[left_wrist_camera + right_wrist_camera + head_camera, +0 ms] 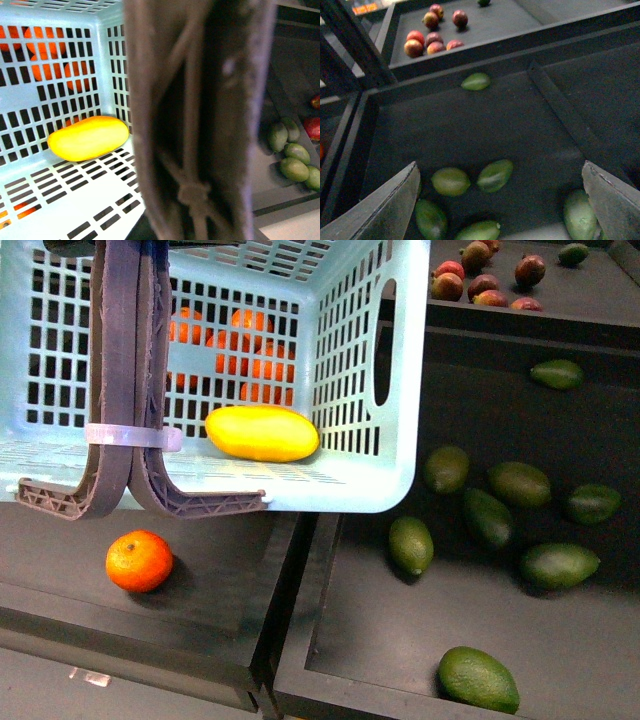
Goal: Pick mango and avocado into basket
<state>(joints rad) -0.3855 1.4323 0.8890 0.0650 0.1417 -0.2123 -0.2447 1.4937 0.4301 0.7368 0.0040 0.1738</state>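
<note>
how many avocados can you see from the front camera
9 avocados: eight in the right-hand tray, one in the far tray beside the red fruit. The basket may hide others.

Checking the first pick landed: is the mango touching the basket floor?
Touching: the left wrist view shows the mango lying directly on the slotted floor of the basket.

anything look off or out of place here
One green fruit lies in the far tray with the red fruits, apart from the avocados in the nearer bin. A lone orange sits in front of the basket. Nothing looks spilled or damaged.
</note>
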